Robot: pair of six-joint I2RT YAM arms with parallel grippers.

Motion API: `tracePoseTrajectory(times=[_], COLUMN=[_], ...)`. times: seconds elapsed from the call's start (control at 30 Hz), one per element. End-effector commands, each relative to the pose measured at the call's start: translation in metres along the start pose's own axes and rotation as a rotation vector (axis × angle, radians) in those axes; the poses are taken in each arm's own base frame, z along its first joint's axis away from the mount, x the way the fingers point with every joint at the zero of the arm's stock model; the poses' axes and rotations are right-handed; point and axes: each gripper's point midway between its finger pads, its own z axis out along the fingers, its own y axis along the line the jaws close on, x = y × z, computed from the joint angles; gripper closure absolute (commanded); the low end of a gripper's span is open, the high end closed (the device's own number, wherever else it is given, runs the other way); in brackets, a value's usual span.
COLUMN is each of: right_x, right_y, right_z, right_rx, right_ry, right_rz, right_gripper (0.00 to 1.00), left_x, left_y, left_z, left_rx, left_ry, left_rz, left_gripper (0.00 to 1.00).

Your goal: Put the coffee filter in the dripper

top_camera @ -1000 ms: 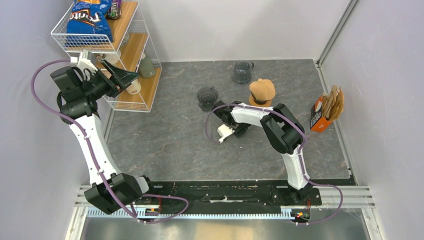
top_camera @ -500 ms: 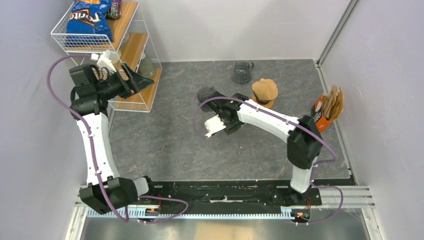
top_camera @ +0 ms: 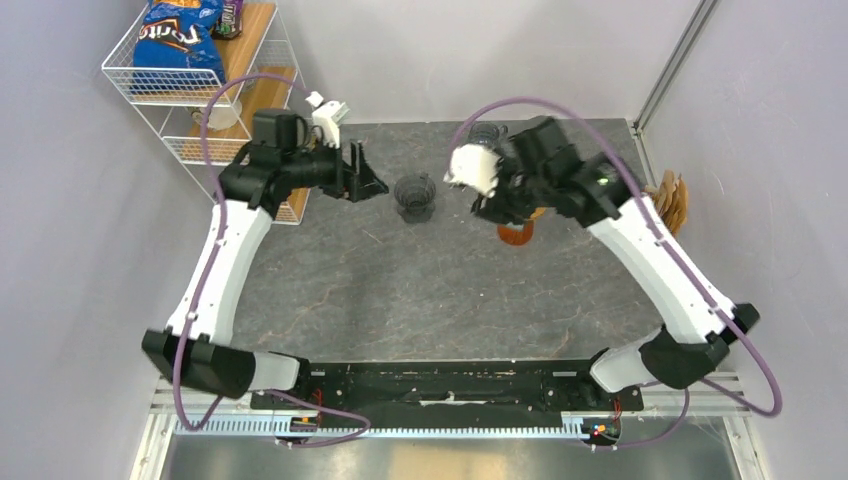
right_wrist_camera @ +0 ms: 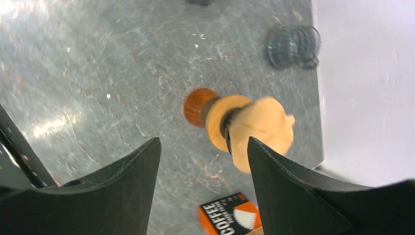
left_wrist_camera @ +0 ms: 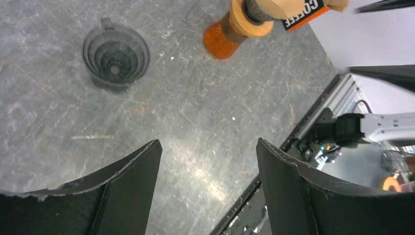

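A dark ribbed dripper (top_camera: pixel 415 197) stands on the grey table; the left wrist view shows it from above (left_wrist_camera: pixel 116 55), empty. A tan paper filter (right_wrist_camera: pixel 263 131) sits on an orange-based stand (top_camera: pixel 515 233), also seen in the left wrist view (left_wrist_camera: pixel 221 39). An orange coffee filter box (right_wrist_camera: pixel 230 218) with brown filters (top_camera: pixel 670 200) stands at the right wall. My left gripper (top_camera: pixel 372 183) is open and empty just left of the dark dripper, fingers spread (left_wrist_camera: pixel 207 142). My right gripper (top_camera: pixel 497 207) is open and empty, raised above the stand (right_wrist_camera: pixel 203 139).
A dark glass cup (top_camera: pixel 487 135) stands at the back, partly behind my right wrist; it also shows in the right wrist view (right_wrist_camera: pixel 292 46). A wire shelf (top_camera: pixel 190 95) with a chips bag (top_camera: pixel 180 40) stands at back left. The black rail (top_camera: pixel 450 385) runs along the near edge.
My left gripper swung from the shelf to the table beside the dark dripper. My right arm lifted off the table and moved back, over the orange stand.
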Motion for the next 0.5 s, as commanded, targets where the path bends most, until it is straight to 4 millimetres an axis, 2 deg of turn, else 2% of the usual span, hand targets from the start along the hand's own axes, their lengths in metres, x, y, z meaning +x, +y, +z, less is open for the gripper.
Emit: tracePoseTrajectory(times=[0.0, 0.17, 0.3, 0.4, 0.47], right_x=[-0.002, 0.029, 0.067, 0.099, 0.120], right_y=[-0.031, -0.085, -0.135, -0.172, -0.197], right_z=[-0.042, -0.068, -0.084, -0.084, -0.069], right_rx=[0.067, 0.154, 0.214, 0.233, 0.251], right_ry=[-0.156, -0.240, -0.357, -0.435, -0.450], right_rz=[0.386, 0.788, 1.098, 1.248, 1.298], right_gripper=[0.26, 0.27, 0.28, 0.30, 0.33], left_x=[-0.033, -0.060, -0.084, -0.093, -0.095], left_y=[0.013, 0.027, 0.036, 0.035, 0.034], left_z=[0.049, 0.118, 0.168, 0.186, 0.186], left_rx=[-0.033, -0.019, 0.005, 0.045, 0.051], left_ry=[-0.010, -0.040, -0.057, -0.059, -0.063], left_rz=[0.095, 0.019, -0.006, -0.021, -0.024], left_gripper=[0.23, 0.29, 0.32, 0.32, 0.32])
